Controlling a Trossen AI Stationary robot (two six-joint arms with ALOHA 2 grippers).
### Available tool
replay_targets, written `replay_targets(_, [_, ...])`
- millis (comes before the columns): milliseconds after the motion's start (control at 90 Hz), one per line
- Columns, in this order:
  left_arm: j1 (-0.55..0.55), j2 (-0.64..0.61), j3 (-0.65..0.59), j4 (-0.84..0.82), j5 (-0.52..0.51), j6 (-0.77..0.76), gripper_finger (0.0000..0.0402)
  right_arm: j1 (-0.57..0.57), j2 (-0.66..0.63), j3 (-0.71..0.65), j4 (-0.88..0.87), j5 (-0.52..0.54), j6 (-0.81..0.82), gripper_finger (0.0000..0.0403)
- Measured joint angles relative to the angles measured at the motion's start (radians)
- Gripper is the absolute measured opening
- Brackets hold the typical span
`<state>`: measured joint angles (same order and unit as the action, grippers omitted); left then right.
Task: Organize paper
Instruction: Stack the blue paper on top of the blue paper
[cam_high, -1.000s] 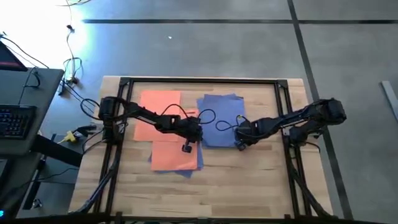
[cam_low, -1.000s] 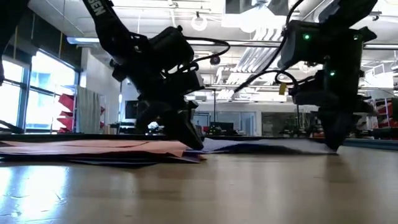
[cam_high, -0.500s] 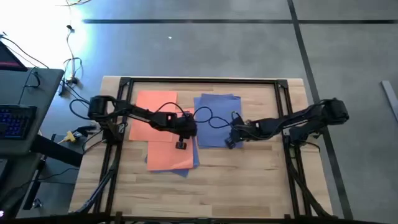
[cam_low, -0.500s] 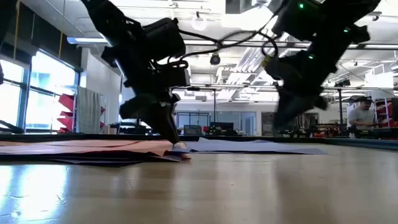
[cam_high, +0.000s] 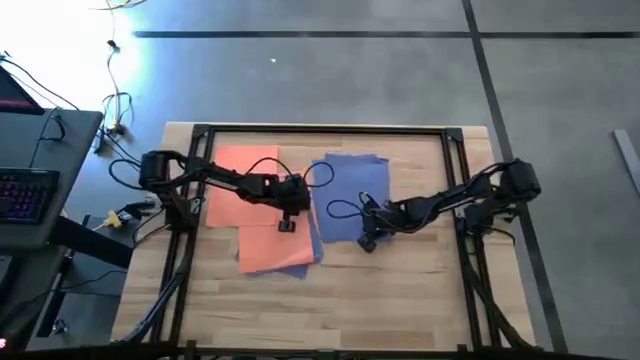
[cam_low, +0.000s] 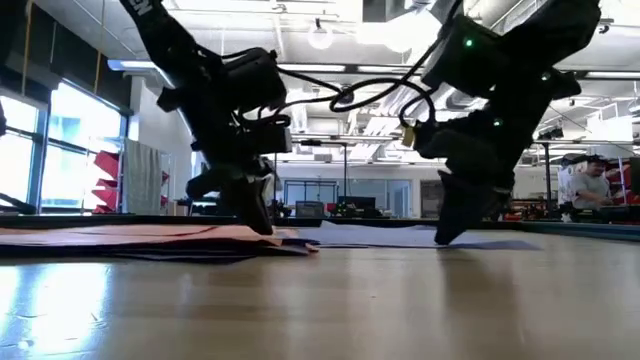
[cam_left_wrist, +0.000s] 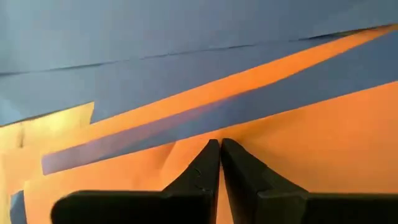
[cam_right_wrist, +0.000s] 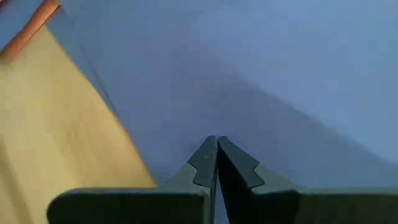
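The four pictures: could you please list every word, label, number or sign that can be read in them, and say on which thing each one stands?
No text can be read in full.
Left arm: white letters at the low view's top edge, cut off and unreadable.
Orange sheets: plain, no print.
Blue sheets: plain, no print.
Keyboard: key markings too small to read.

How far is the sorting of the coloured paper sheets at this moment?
Partly done. The blue sheets lie together near the table's middle. The orange sheets are not squared, and blue edges stick out under them. In hand: the left gripper, jaws shut, presses on an orange sheet; the right gripper, jaws shut, presses on blue paper. Left: separating and squaring the stacks.
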<state>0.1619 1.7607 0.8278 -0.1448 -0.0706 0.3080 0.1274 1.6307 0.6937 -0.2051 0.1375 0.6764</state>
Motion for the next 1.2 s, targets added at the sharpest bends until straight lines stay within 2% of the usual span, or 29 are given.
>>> replay_targets(222, [0.005, -0.001, -0.036, 0.001, 0.011, 0.046, 0.0000, 0.047, -0.054, -0.003, -0.108, -0.042, -0.054, 0.0000])
replay_targets(478, [-0.053, -0.013, -0.042, -0.024, 0.043, 0.061, 0.0000, 0.072, -0.065, -0.003, -0.170, -0.030, 0.065, 0.0000])
replay_targets(678, [-0.113, -0.119, -0.031, -0.086, -0.009, 0.042, 0.0000, 0.098, -0.106, 0.041, -0.186, 0.052, 0.086, 0.0000])
replay_targets(833, [-0.084, -0.181, -0.008, 0.061, -0.033, 0.037, 0.0000, 0.091, -0.183, 0.068, -0.247, 0.182, 0.136, 0.0000])
replay_targets(978, [-0.004, -0.137, -0.009, 0.164, -0.005, 0.014, 0.0000, 0.018, -0.233, 0.058, -0.389, 0.372, 0.268, 0.0000])
replay_targets(1200, [0.090, 0.010, -0.005, 0.251, 0.044, -0.008, 0.0000, -0.222, -0.235, -0.019, -0.402, 0.459, 0.260, 0.0000])
